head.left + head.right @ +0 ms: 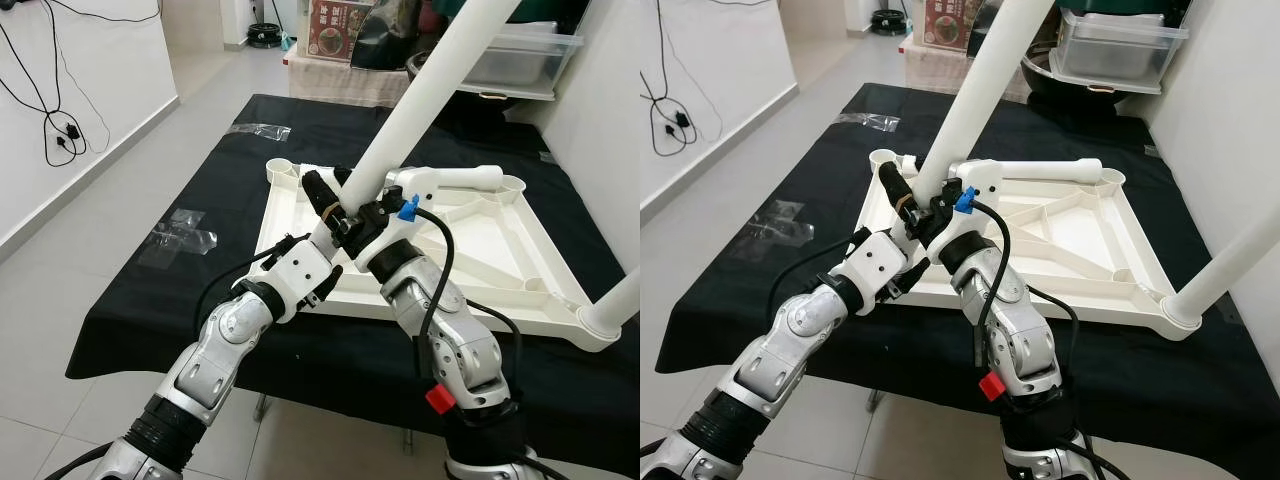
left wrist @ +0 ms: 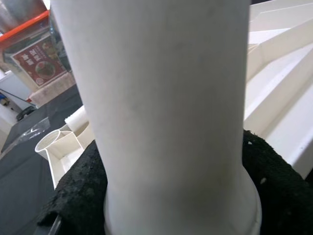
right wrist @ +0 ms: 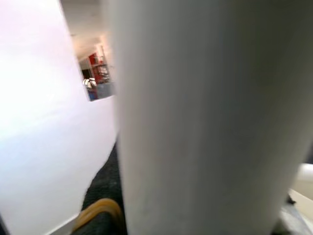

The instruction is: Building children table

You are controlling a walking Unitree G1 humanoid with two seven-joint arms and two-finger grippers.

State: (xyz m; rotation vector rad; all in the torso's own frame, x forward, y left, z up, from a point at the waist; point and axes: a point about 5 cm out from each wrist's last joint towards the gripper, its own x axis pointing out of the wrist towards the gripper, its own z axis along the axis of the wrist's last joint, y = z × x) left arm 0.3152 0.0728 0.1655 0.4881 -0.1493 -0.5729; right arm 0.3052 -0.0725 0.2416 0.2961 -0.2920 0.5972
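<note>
While both arms are meeting over the tabletop (image 1: 480, 250), lines follow.
Leg (image 1: 420, 95): slanting up from the tabletop's near-left corner.
Left end effector (image 1: 330, 205): clenching the leg's lower end.
Right end effector (image 1: 368, 218): clenching the same leg, touching the left one.
Tabletop: lying upside down on the black worktop (image 1: 150, 290).

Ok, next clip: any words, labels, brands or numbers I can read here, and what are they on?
None can be read.
Red box behind the table: white characters above a food picture, too small and blurred to read.
The same box in the left wrist view: print blurred, unreadable.
White table leg, upturned tabletop and both arms: no visible text.
</note>
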